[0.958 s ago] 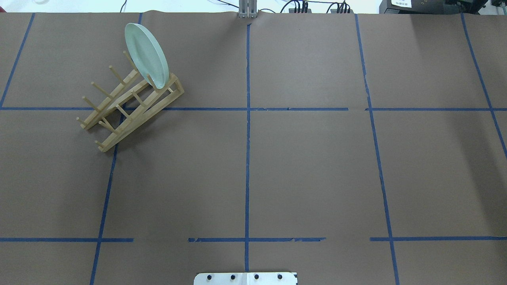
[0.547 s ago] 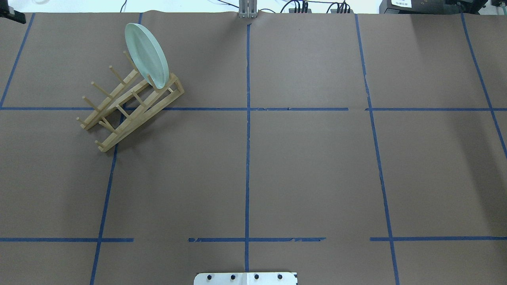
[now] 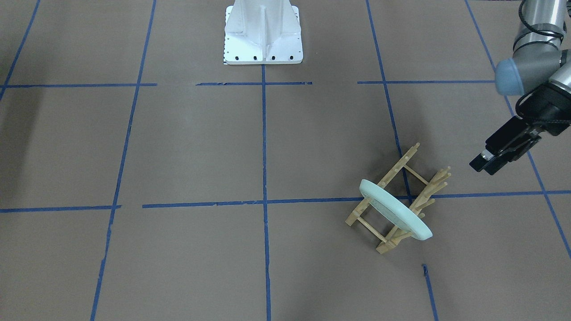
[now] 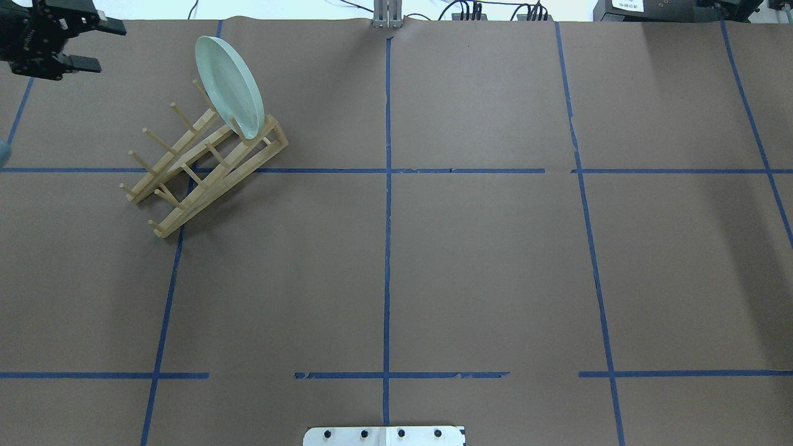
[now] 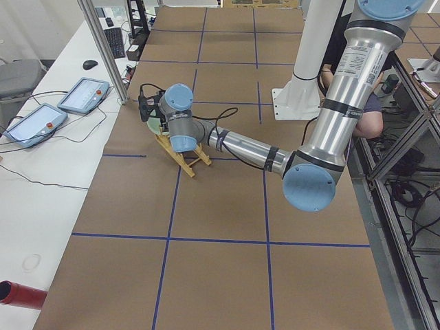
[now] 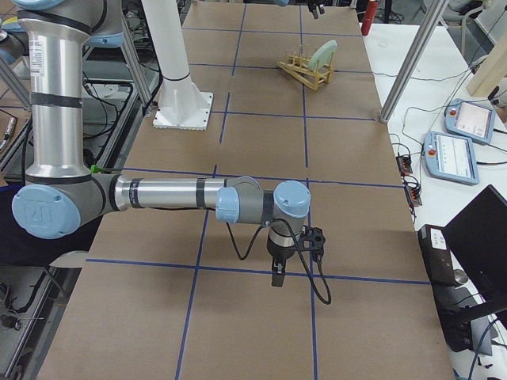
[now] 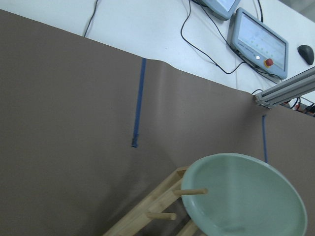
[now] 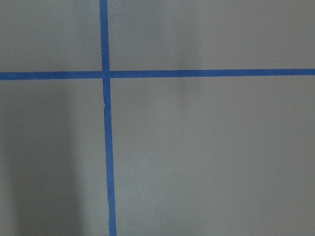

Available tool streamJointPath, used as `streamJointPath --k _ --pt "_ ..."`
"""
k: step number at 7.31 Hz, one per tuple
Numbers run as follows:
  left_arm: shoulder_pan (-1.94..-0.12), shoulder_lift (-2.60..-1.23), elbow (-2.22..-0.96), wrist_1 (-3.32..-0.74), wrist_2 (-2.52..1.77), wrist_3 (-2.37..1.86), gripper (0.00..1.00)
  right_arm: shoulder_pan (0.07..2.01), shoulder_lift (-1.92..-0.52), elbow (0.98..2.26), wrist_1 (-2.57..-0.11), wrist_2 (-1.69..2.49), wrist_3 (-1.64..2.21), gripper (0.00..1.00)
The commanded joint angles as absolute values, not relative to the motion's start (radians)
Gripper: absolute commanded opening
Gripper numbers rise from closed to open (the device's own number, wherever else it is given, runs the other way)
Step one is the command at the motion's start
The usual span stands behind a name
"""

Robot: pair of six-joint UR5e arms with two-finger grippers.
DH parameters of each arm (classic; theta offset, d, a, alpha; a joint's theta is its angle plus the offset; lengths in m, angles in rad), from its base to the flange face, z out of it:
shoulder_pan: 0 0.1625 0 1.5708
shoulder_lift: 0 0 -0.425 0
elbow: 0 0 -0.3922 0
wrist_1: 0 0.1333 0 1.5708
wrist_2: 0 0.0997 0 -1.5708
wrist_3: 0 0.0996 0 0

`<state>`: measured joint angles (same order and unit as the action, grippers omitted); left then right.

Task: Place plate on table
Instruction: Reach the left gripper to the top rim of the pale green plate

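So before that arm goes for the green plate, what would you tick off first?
1. Plate seated in the rack: ok. The plate stands on edge at one end of the wooden rack.
2. Left gripper open and empty: ok.
3. Left gripper clear of the plate: ok, it is off to the side and not touching.
4. Room on the table: ok, bare brown paper shows in the middle squares.
5. Right gripper open or shut: cannot tell, since only a side camera shows it.
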<state>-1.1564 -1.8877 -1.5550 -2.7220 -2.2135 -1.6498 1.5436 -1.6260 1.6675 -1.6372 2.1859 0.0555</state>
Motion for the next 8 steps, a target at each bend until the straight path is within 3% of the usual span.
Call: streamJointPath --k 1,5,7,8 --pt "-1.028 -1.926 -1.551 -2.803 -2.022 -1.866 1.00 1.545 -1.626 1.667 -1.637 2.186 0.055 1.00" --pt "-0.962 -2.035 -1.450 -2.803 -1.944 -1.904 0.97 1.545 -1.626 1.667 -1.637 2.186 0.055 1.00" --pt "-0.951 -2.055 -1.419 -2.801 -1.916 -1.904 0.86 1.543 -1.626 1.667 -1.637 2.186 0.055 1.00" --pt "-0.951 -2.056 -1.419 -2.801 -1.916 -1.904 0.74 1.545 -1.626 1.667 -1.637 2.186 0.055 1.00"
